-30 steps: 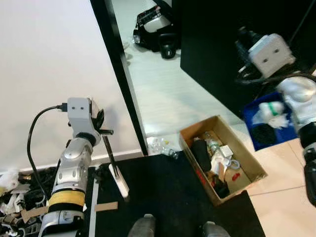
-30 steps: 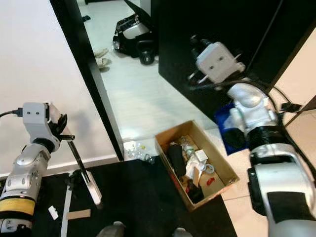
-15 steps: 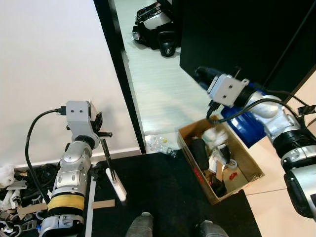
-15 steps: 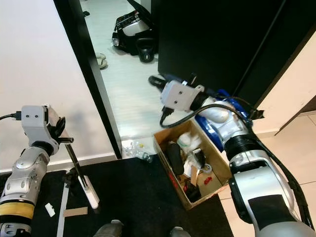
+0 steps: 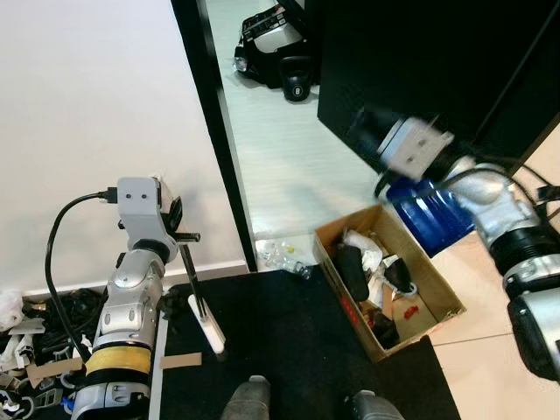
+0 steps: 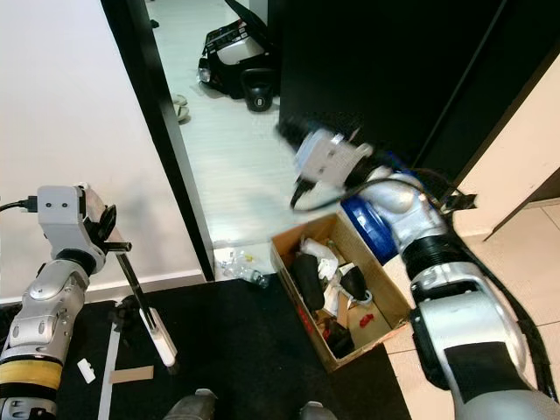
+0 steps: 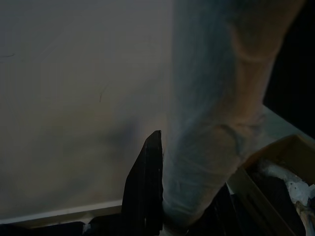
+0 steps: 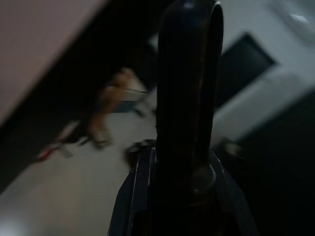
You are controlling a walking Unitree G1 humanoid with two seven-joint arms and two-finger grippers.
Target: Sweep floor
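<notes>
the left end effector [image 5: 178, 236] grips a black-handled broom [image 5: 199, 297] with a white end, slanting down onto the black mat [image 5: 297, 350]. the right end effector [image 5: 372, 131], fingers closed around the blue dustpan's handle, hovers above a cardboard box [image 5: 437, 302] of rubbish.

Left arm at 8 o'clock, forearm upright, yellow band near the elbow, black cable looping off the wrist camera. Left hand [image 5: 182, 234] sits at wrist top, fingers [image 7: 145, 189] closed. Right arm reaches in from 4 o'clock toward centre, blurred at the wrist. Right hand [image 8: 189, 73] fingers closed around the dustpan handle.
</notes>
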